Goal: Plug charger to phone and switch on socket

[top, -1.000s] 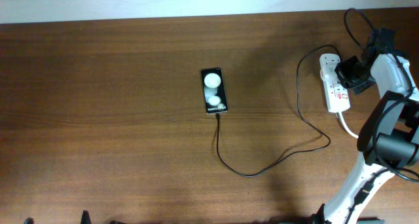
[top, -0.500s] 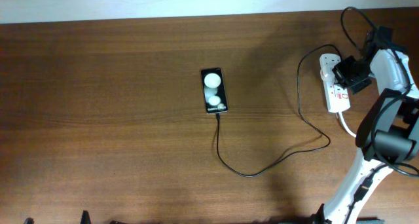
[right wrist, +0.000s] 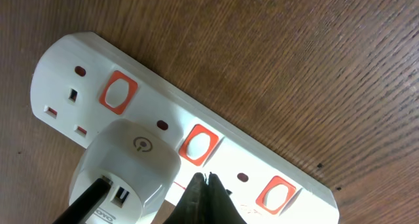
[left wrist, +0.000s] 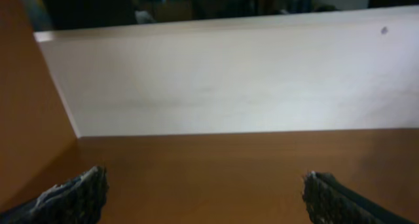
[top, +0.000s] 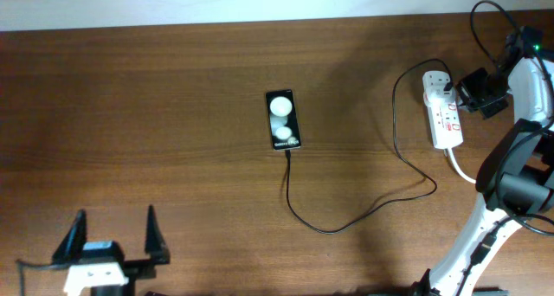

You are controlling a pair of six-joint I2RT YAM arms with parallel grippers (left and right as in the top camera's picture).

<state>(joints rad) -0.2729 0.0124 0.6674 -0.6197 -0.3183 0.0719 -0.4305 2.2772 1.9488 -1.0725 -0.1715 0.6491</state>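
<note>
The phone lies face up mid-table. The charger has its connector tip at the phone's lower end, and its black cable loops right to the white adapter sitting in the socket. In the right wrist view the adapter fills one outlet of the socket. My right gripper is shut and empty, with its tips just below the middle red switch. In the overhead view it is at the strip's right side. My left gripper is open and empty at the front left.
The socket's thick white cord runs toward my right arm's base. A white wall stands along the table's far edge. Black robot cables hang at the back right.
My left gripper has come into the overhead view at the front left. My right gripper has shifted a little to the right, off the top of the socket.
</note>
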